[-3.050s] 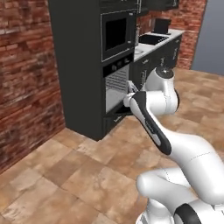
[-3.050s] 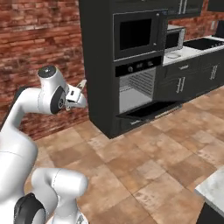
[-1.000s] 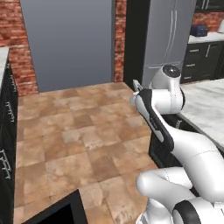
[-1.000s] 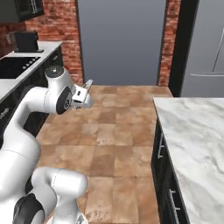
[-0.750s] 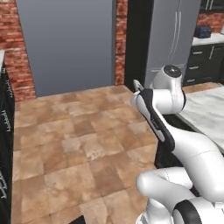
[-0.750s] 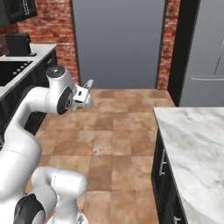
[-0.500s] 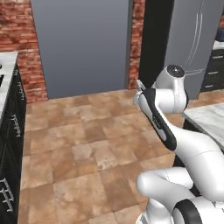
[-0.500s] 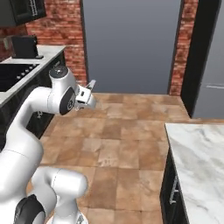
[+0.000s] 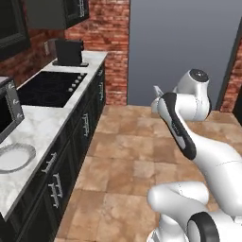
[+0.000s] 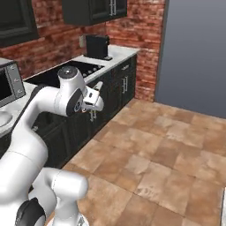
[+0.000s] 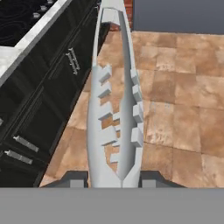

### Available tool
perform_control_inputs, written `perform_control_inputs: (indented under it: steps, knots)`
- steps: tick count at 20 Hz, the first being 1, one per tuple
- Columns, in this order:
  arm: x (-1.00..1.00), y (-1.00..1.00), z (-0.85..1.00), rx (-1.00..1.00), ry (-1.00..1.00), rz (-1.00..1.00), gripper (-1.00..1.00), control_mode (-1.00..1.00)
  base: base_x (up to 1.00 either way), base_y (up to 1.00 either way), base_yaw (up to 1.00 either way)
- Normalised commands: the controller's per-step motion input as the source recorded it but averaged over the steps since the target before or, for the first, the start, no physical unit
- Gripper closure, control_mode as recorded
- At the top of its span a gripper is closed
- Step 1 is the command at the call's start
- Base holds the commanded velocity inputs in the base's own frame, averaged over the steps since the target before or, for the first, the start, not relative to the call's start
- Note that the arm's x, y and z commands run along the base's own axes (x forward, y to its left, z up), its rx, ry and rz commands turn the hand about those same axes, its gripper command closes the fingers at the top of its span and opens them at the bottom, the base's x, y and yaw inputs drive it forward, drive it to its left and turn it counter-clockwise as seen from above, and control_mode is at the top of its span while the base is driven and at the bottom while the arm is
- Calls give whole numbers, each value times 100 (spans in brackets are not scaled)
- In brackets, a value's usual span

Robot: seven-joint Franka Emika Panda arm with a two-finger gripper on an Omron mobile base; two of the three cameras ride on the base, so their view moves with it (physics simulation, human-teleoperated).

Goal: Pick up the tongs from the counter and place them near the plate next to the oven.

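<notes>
We see our gripper pinching the tongs, high over the wide brown floor. The plate sits on the marble top, near its front edge, well apart from the tongs.

White marble worktop along brick wall, plate, microwave, black cooktop, black appliance
</notes>
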Motion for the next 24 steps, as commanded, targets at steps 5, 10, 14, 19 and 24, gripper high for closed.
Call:
perform_control_inputs:
  steps: [5, 10, 14, 19, 24]
  knots:
    - [0, 0, 0, 0, 0, 0, 100, 100, 36, -1, 77]
    - [0, 0, 0, 0, 0, 0, 100, 100, 63, -34, 54]
    - [0, 0, 0, 0, 0, 0, 100, 100, 94, -79, 33]
    - [0, 0, 0, 0, 0, 0, 100, 100, 88, -44, 45]
    - [0, 0, 0, 0, 0, 0, 100, 100, 37, 0, 79]
